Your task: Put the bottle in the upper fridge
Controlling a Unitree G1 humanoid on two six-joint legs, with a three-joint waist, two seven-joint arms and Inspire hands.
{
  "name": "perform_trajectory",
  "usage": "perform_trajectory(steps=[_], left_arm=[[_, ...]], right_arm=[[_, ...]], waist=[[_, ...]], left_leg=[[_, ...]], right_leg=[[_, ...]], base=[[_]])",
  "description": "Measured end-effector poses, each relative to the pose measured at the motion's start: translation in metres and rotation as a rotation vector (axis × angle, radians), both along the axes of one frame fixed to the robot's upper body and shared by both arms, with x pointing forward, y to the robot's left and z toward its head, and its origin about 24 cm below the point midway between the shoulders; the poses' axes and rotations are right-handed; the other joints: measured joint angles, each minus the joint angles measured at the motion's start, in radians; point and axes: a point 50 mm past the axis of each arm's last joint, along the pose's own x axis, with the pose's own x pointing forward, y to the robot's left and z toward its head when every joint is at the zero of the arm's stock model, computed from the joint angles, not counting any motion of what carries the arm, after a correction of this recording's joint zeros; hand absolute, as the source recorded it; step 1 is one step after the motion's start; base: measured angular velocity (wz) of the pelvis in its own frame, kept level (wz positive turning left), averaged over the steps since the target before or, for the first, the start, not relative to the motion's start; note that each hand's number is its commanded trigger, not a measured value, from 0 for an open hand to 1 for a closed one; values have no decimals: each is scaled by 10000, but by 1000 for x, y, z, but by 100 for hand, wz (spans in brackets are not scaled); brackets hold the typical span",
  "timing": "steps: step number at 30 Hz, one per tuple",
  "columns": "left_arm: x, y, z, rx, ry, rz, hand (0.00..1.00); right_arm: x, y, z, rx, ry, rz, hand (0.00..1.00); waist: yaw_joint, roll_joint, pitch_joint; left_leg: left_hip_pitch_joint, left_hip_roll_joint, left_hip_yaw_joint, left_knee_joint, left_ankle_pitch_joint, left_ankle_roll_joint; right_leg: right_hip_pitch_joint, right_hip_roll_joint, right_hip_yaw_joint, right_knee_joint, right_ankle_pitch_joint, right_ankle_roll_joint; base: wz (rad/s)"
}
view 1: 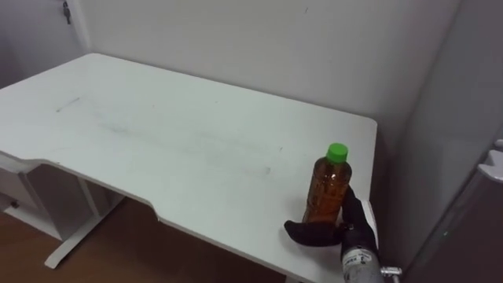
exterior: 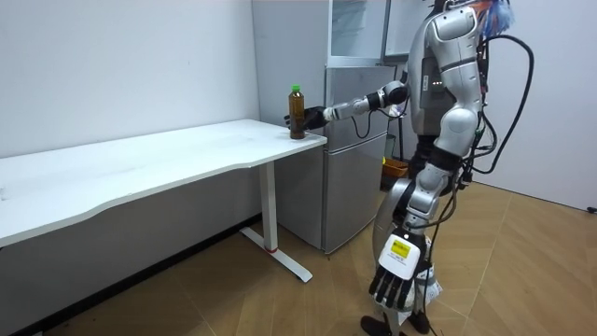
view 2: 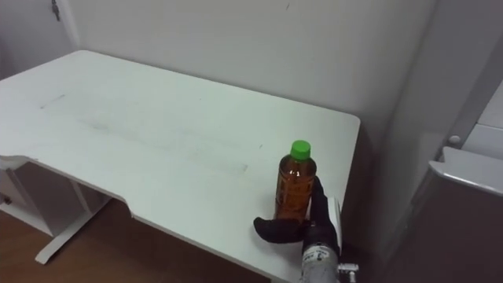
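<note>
A brown bottle [view 1: 328,191] with a green cap stands upright near the right end of the white table [view 1: 157,134], close to its front edge. My right hand [view 1: 313,233] reaches in from the lower right. Its dark fingers are open round the bottle's base, thumb in front and fingers behind. The room view shows the bottle [exterior: 297,112] at the table's corner, with my right arm stretched out to it. I stand beside the grey fridge [exterior: 354,149], whose upper compartment [exterior: 359,28] stands open. My left hand [exterior: 396,280] hangs at my side, fingers relaxed.
The fridge's side stands just right of the table, with a narrow gap between them. A white wall runs behind the table. The table's legs [exterior: 272,219] stand on a wooden floor.
</note>
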Motion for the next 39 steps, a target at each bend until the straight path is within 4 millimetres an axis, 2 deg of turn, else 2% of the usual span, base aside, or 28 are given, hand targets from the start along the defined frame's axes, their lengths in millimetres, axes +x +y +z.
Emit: perform_trajectory(steps=[4, 11, 21, 32, 39], left_arm=[[3, 0, 0, -53, -102, 119, 0], [2, 1, 0, -47, -68, 199, 0], [1, 1, 0, -51, -51, 329, 0], [1, 1, 0, -47, -54, 320, 0], [-1, 1, -1, -49, 93, 250, 0]], right_arm=[[2, -2, 3, 415, -133, -356, 0], [3, -3, 7, 868, -185, -876, 0], [5, -4, 12, 889, -399, -1163, 0], [13, -4, 17, 446, -444, -1251, 0], [15, -4, 18, 319, -404, -1351, 0]], waist=[[-4, -9, 7], [15, 110, 74], [13, 158, 6], [40, 138, -6], [309, 44, 20]], left_leg=[[-178, 5, -16, 144, 5, 13], [-239, 3, -33, 197, 13, 31], [-483, 3, -55, 260, 54, 51], [-699, 4, -49, 256, 149, 53], [-701, -2, -41, 232, 185, 49]], right_leg=[[-126, -28, -175, 32, 2, -1], [-162, -28, -186, 32, 26, -1], [-431, -59, -208, 166, 38, -21], [-668, -62, -189, 171, 75, -79], [-700, -72, -156, 206, 67, -84]], base=[[5], [0], [0], [0], [0]])
